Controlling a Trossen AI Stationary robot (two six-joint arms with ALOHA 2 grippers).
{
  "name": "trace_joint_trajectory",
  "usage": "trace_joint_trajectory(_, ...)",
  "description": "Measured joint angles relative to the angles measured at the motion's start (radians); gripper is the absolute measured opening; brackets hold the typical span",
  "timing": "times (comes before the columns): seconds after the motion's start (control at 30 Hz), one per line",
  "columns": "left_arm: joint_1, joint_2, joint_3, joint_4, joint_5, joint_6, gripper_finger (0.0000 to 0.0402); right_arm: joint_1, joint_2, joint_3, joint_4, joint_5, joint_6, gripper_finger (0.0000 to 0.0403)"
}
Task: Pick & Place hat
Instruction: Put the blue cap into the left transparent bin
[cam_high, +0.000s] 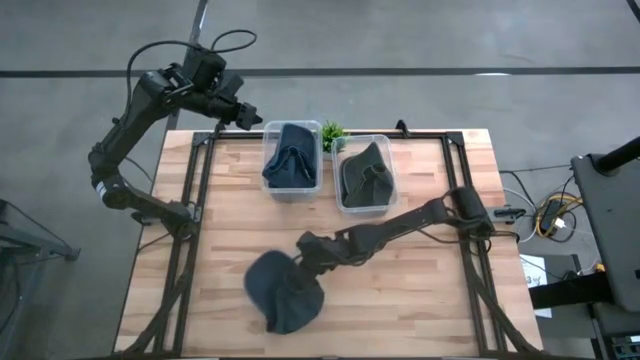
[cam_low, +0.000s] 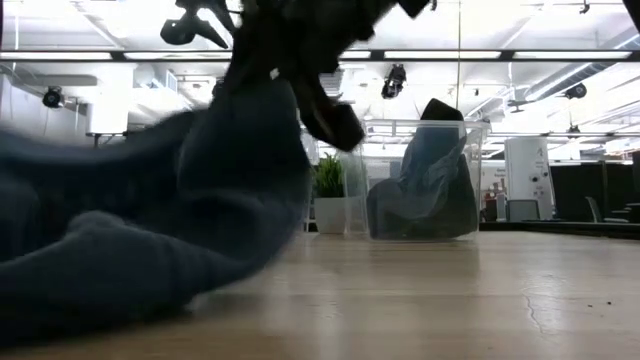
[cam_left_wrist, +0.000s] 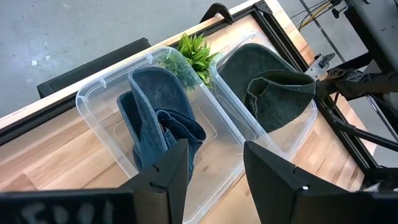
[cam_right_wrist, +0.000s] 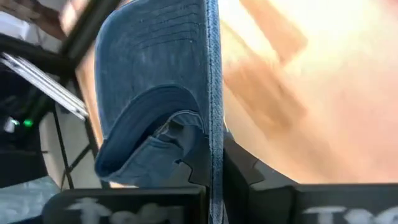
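Altogether three hats (cam_high: 283, 292), two bins (cam_high: 292, 190), one plant (cam_high: 333, 133).

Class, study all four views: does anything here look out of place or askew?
One blue hat hangs from the right gripper above the bare table, outside the bins, while the other hats sit in the left bin and right bin. The right gripper is shut on its edge. The left gripper waits open above the bins.

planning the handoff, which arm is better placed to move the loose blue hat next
Right. The right gripper is already shut on the blue hat's edge at the table's front, while the left gripper hovers open behind the bins.
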Motion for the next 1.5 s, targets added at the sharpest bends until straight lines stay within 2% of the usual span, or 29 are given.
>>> trace_joint_trajectory(0.13,0.000,0.000,0.000,0.000,0.009,0.001,0.0147,-0.013,-0.039,0.028,-0.065,0.045,-0.036,0.0011)
trace_joint_trajectory(0.37,0.000,0.000,0.000,-0.001,0.102,-0.028,0.0147,-0.064,-0.113,0.045,-0.105,0.089,-0.110,0.0010)
trace_joint_trajectory(0.6,0.000,-0.006,0.000,-0.008,0.262,-0.052,0.0147,-0.114,-0.204,0.050,-0.135,0.141,-0.152,0.0011)
trace_joint_trajectory(1.07,-0.002,-0.019,0.000,-0.008,0.268,-0.056,0.0147,-0.298,-0.375,0.050,-0.290,0.174,-0.103,0.0012)
trace_joint_trajectory(1.5,-0.003,-0.021,0.000,-0.007,0.264,-0.051,0.0147,-0.456,-0.501,0.049,-0.280,0.217,-0.119,0.0012)
